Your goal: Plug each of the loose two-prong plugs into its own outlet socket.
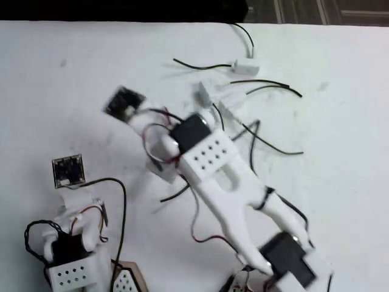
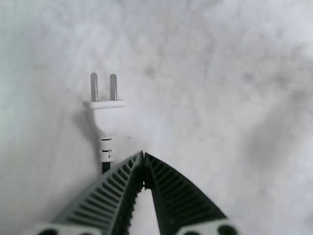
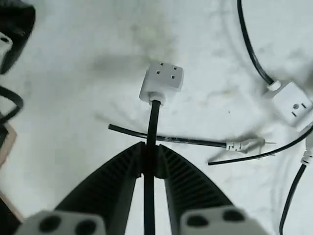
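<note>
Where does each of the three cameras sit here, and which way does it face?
High view: fixed above, looking down over the white table; the left arm and right arm show.
Left wrist view: on the left arm, looking down past the shut left gripper at a two-prong plug.
Right wrist view: on the right arm, looking down past the right gripper, shut on the cord of the cube socket.
Shared: high and right wrist views both seem to show the far socket.

White two-prong plug (image 2: 104, 115) lying flat, loose — white socket block (image 3: 162, 81), black-corded.
</note>
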